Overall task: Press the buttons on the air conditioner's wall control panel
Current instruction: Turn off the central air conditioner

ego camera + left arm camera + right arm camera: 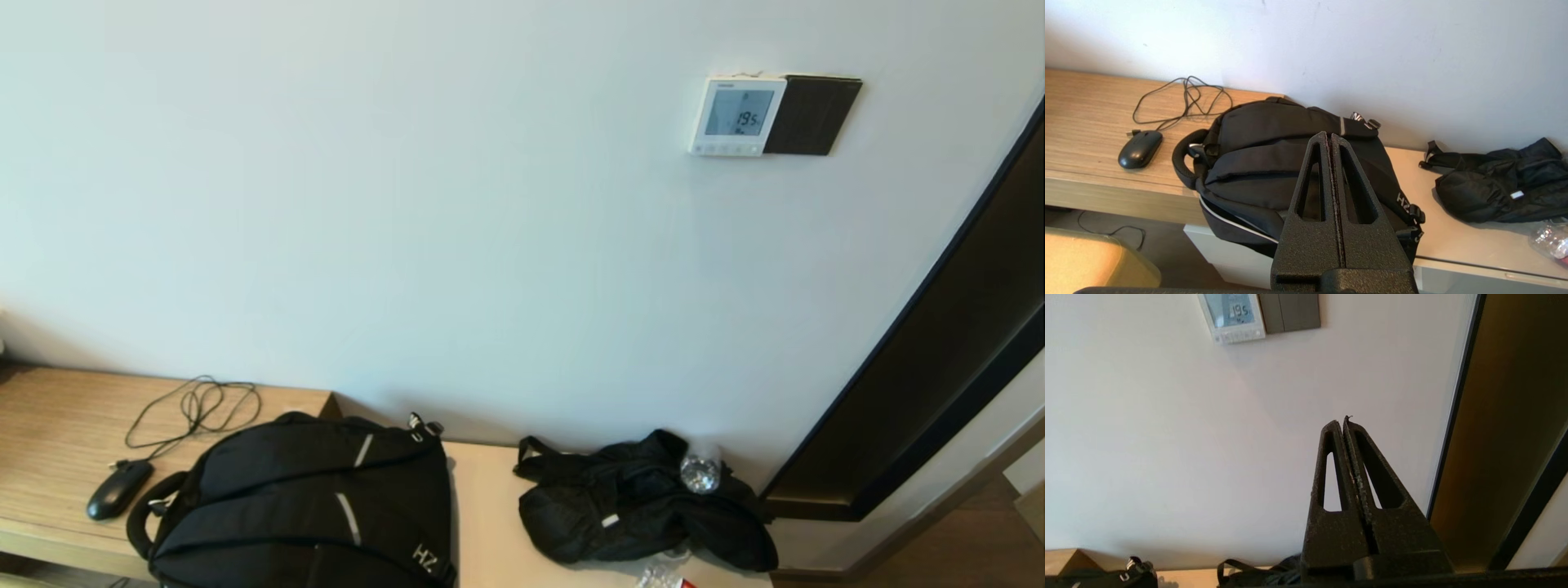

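Note:
The white air conditioner control panel [737, 115] hangs high on the wall, with a grey screen reading 19.5 and a row of buttons [725, 149] along its lower edge. It also shows in the right wrist view [1233, 316]. A dark switch plate [812, 115] adjoins it. My right gripper [1343, 421] is shut and empty, pointing up at the wall well below and to the right of the panel. My left gripper [1329, 136] is shut and empty, low above the black backpack [1274, 163]. Neither gripper shows in the head view.
A black backpack [310, 506], a black mouse [119, 487] with its cable, a crumpled black bag [637, 506] and a plastic bottle [700, 471] lie on the wooden desk [57, 433] and pale counter below. A dark door frame [939, 359] stands right of the panel.

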